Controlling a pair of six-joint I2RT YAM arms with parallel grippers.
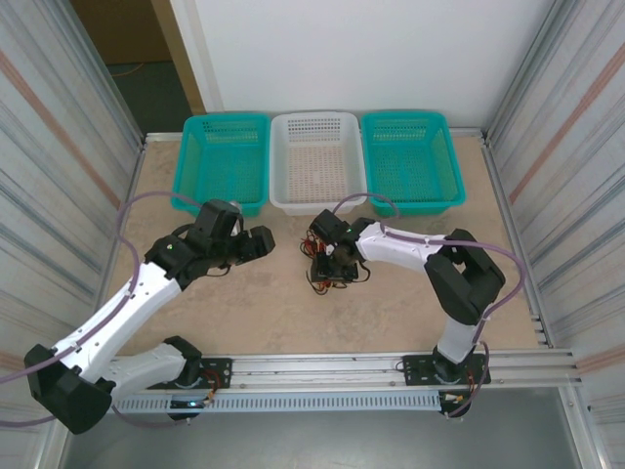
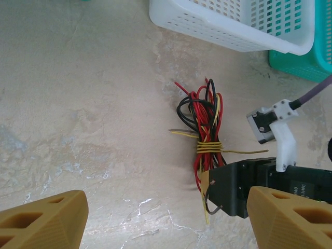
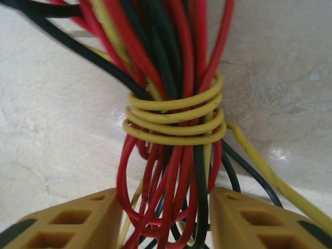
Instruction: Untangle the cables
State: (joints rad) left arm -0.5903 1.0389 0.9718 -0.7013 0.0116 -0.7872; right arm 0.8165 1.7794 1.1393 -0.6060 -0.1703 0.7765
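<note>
1. Red, black and yellow cables (image 3: 171,67) run up through my right wrist view as one tight bundle. A yellow wire (image 3: 174,116) is wound several times round its waist.
2. My right fingers (image 3: 98,218) are closing around the bundle's lower end. The strands drop between the two tan tips and lie against both inner faces.
3. One loose yellow end leaves the wrap on the right side of that view and trails down across the pale stone-patterned desk (image 1: 254,303).
4. Seen from my left wrist, the bundle lies flat on the desk. Above the wrap the strands fan into loops, with a black loop bulging to one side and a red tip pointing toward the white basket (image 2: 233,26).
5. In that view, short yellow ends stick out on both sides at the level of the wrap.
6. From overhead, the bundle sits near the middle of the desk, just in front of the white basket and not touching it. Two teal baskets (image 1: 223,156) stand on either side of the white one along the far edge.
7. My left fingers (image 2: 46,218) are spread wide and hold nothing. They point toward the bundle from its left and stay apart from it, with bare desk between the two tips.
</note>
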